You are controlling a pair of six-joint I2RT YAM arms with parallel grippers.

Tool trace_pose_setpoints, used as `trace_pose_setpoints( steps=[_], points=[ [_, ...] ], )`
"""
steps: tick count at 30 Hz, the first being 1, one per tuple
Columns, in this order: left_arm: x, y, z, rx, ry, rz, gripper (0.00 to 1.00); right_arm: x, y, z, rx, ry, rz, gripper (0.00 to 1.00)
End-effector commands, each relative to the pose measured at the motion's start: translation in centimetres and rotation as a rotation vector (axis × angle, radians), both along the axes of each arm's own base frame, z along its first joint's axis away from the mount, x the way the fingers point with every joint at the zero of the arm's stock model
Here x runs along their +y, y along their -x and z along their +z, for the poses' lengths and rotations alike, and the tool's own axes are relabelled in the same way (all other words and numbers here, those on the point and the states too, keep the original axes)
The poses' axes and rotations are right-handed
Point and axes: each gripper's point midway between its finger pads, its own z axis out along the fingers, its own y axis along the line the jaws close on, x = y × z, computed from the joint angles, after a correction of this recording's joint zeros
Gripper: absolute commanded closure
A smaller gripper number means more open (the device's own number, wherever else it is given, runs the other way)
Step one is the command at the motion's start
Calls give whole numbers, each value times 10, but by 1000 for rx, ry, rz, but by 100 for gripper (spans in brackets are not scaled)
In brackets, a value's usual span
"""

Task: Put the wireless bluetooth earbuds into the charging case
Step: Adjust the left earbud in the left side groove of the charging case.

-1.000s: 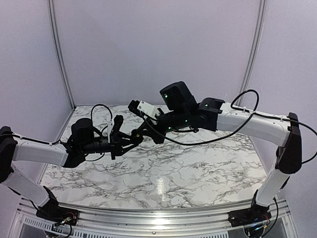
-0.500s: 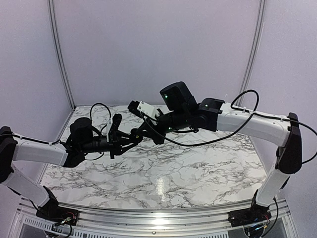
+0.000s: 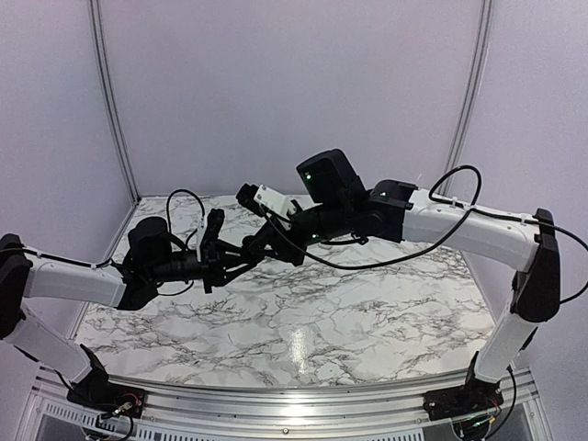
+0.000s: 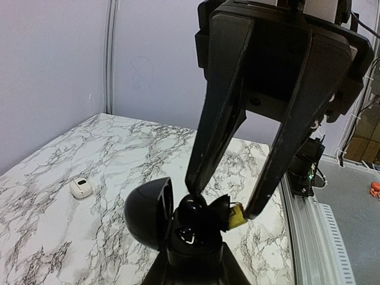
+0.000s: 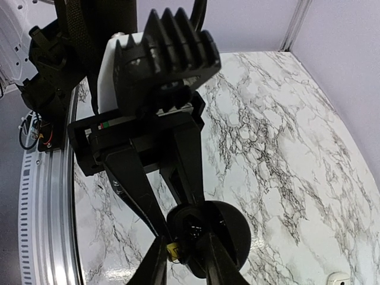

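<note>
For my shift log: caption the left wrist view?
Left gripper holds the open charging case; the right gripper, fingers spread, hovers over an earbud at its mouth.

right fingers (image 4: 217, 119) parted; left fingers (image 5: 139, 199) clamped on the charging case

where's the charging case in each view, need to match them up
top external: charging case left of centre, small and dark, hard to pick out
left wrist: charging case bottom centre, lid open leftward
right wrist: charging case bottom centre
shared landmark: marbled table beneath it in every view
</note>
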Motion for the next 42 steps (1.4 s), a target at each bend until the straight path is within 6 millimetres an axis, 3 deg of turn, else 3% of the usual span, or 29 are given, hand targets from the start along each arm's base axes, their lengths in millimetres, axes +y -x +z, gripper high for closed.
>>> trace_pose_setpoints(
  steps=[1,7,19,27,31,42],
  points=[
    [-4,8,26,-82,75,-43,100,-6,-3,7,-11,8,-24,73],
    [-4,9,24,-73,74,-50,100,-8,-5,15,-34,-8,-35,57],
    [-6,9,21,-65,67,-59,100,-12,-3,36,-76,-64,-35,50],
    [-8,15,19,-55,66,-101,100,-22,10,61,-136,-129,9,33],
    [-8,22,20,-52,69,-140,100,-25,14,47,-124,-76,40,25],
    [-11,30,22,-42,73,-190,100,-21,18,23,-77,-10,79,16]
  ],
)
